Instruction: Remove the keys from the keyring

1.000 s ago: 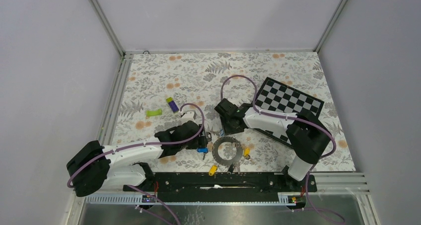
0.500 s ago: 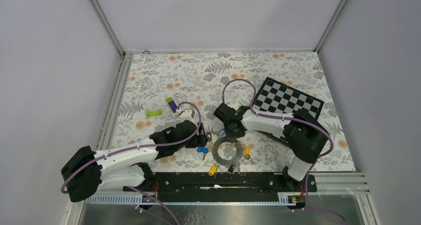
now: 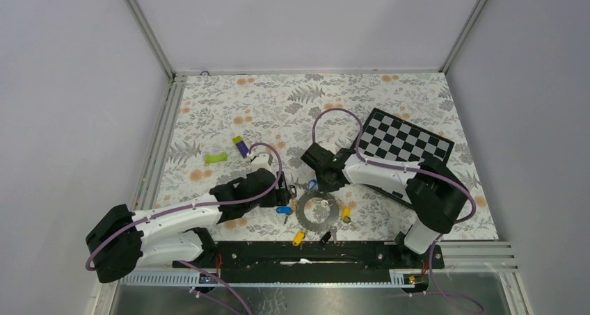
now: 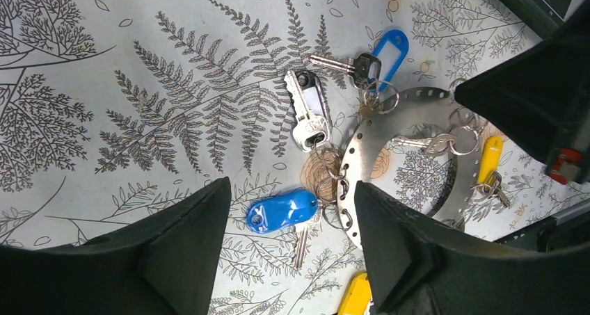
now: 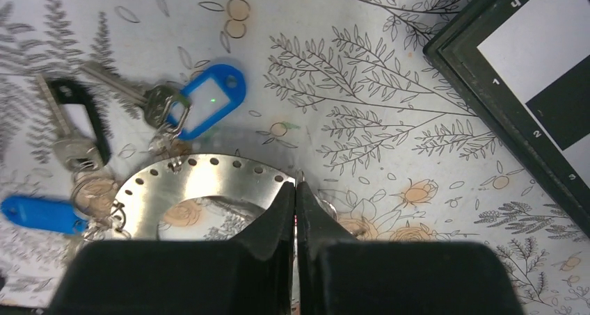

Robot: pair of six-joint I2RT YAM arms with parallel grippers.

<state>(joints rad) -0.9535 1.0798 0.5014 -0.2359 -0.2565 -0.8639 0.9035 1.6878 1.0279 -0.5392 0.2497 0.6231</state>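
The keyring (image 3: 303,215), a flat grey metal ring with holes along its rim, lies near the table's front edge. Keys hang from it on small wire rings: a blue-tagged key (image 4: 282,211), a black-tagged key (image 4: 308,110), a blue-framed tag with a silver key (image 5: 212,106) and yellow-tagged keys (image 4: 490,158). My left gripper (image 4: 292,242) stands open over the blue-tagged key, its right finger (image 4: 396,245) above the keyring's left band (image 4: 362,155). My right gripper (image 5: 296,190) is shut at the keyring's (image 5: 209,183) far right rim. A thin wire loop shows at its tips; whether it is pinched I cannot tell.
A checkerboard (image 3: 403,141) lies at the right, under the right arm. A purple-and-green block (image 3: 241,147) and a green piece (image 3: 216,158) sit on the flowered cloth to the far left. Another yellow tag (image 3: 298,238) lies by the black front rail (image 3: 264,249).
The right gripper shifted slightly at the keyring's far rim and closed from half open to shut. The left arm rose slightly, its jaws unchanged.
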